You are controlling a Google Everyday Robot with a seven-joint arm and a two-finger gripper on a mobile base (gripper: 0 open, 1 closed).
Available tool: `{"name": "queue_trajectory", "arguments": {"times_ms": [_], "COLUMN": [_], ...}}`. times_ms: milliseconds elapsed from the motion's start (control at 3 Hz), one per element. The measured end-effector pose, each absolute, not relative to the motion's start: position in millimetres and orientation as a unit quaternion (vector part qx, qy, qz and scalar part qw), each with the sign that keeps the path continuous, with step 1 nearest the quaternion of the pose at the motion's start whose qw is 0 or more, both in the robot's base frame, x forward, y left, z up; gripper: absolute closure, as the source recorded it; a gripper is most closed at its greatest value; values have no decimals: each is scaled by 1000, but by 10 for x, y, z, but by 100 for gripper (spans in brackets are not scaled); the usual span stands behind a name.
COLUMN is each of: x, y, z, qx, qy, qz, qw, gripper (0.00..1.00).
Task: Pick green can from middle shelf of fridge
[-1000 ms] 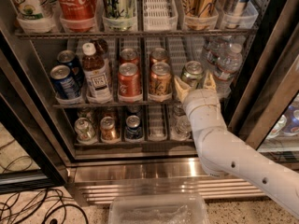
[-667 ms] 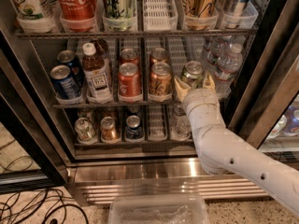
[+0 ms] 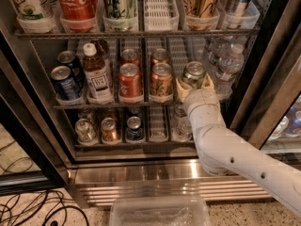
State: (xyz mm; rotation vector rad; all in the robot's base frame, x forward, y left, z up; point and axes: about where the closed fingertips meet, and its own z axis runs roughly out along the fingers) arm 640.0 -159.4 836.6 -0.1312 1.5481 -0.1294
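The green can [image 3: 194, 74] stands at the front of the middle shelf [image 3: 117, 104] in the fridge [image 3: 141, 173], right of an orange-brown can [image 3: 161, 80]. My gripper [image 3: 194, 84] reaches into the shelf from below right on a white arm [image 3: 225, 145]. Its pale fingers [image 3: 181, 87] are closing around the green can, which still stands upright on the shelf.
On the same shelf are a red can [image 3: 130, 81], a tea bottle [image 3: 97, 76], blue cans [image 3: 64, 82] and water bottles [image 3: 228, 66]. The rack above holds tall cans and a Coca-Cola can [image 3: 76, 4]. The door frame [image 3: 277, 84] is at right. A clear bin [image 3: 160, 211] and cables [image 3: 37, 206] lie on the floor.
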Motion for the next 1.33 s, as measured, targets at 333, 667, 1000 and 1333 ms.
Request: {"name": "queue_trajectory", "arguments": {"times_ms": [333,667,1000,1333], "x": [6405,6368,6299,6219], "y": [-1581,-1524,-1446,-1373], "z": [8355,8445,8631,8810], "qx": [-60,-64,-76,-90], "qy": [700,702,705,705], "qz": [-52,-28,6,36], "qw": [710,709,705,702], "gripper": [88,100,100,100]}}
